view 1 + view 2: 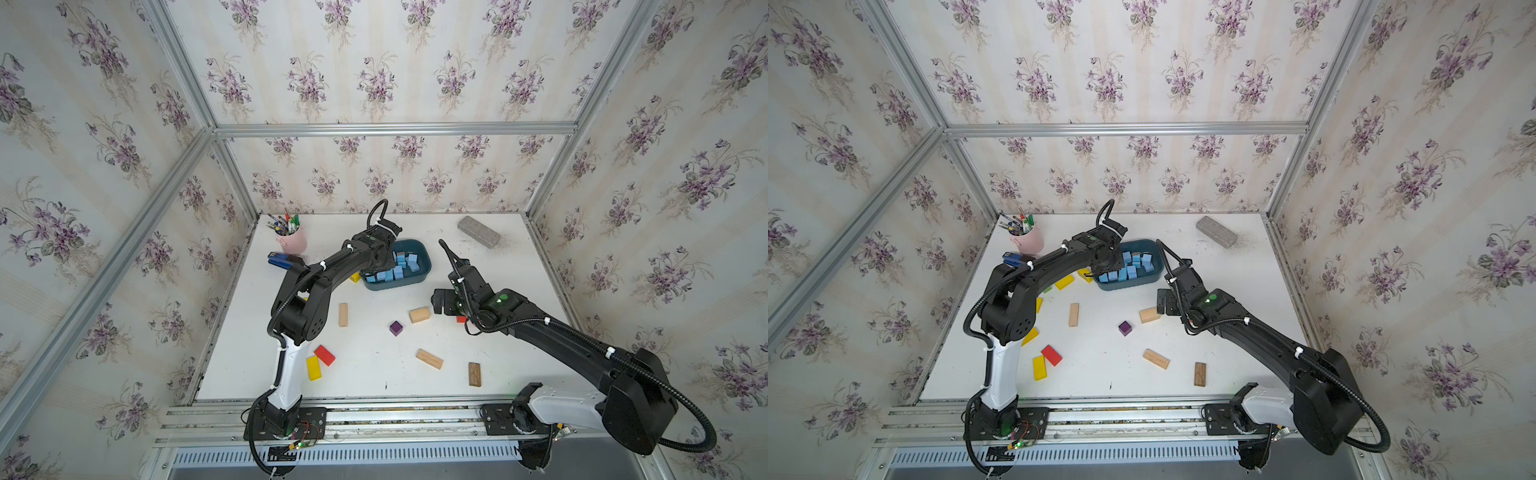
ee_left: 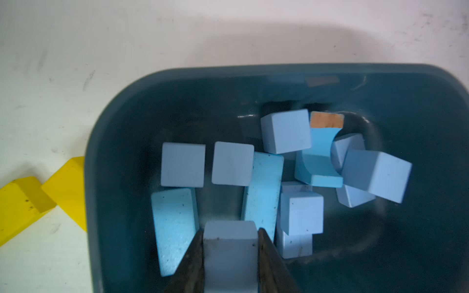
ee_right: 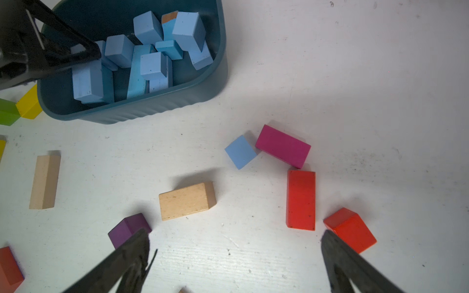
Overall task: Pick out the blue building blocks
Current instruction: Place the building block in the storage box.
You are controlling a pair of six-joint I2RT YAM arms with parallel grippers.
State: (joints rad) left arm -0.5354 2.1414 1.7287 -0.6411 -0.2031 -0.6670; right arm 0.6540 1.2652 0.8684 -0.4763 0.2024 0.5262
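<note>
Several blue building blocks [image 1: 401, 266] [image 1: 1133, 266] [image 2: 285, 130] [image 3: 149, 63] lie heaped in a dark teal bin [image 1: 399, 286] [image 1: 1133, 285] [image 2: 114, 126] [image 3: 142, 109] at the back middle of the table. My left gripper [image 2: 230, 236] [image 1: 384, 259] hangs over the bin, shut on one light-blue cube [image 2: 229, 253]. One more blue block [image 3: 240, 151] lies flat on the table beside a magenta block [image 3: 283, 146]; my right arm hides it in both top views. My right gripper [image 3: 235, 236] [image 1: 442, 301] [image 1: 1165, 301] stands open above bare table, short of that block.
Around the right gripper lie a purple cube [image 3: 129, 228], a plain wood block [image 3: 186, 200] and two red blocks [image 3: 300, 199] [image 3: 350, 229]. Yellow blocks [image 2: 22, 203] lie left of the bin. A pink pen cup [image 1: 292, 241], a dark blue stapler [image 1: 279, 260] and a grey brick [image 1: 478, 232] stand at the back.
</note>
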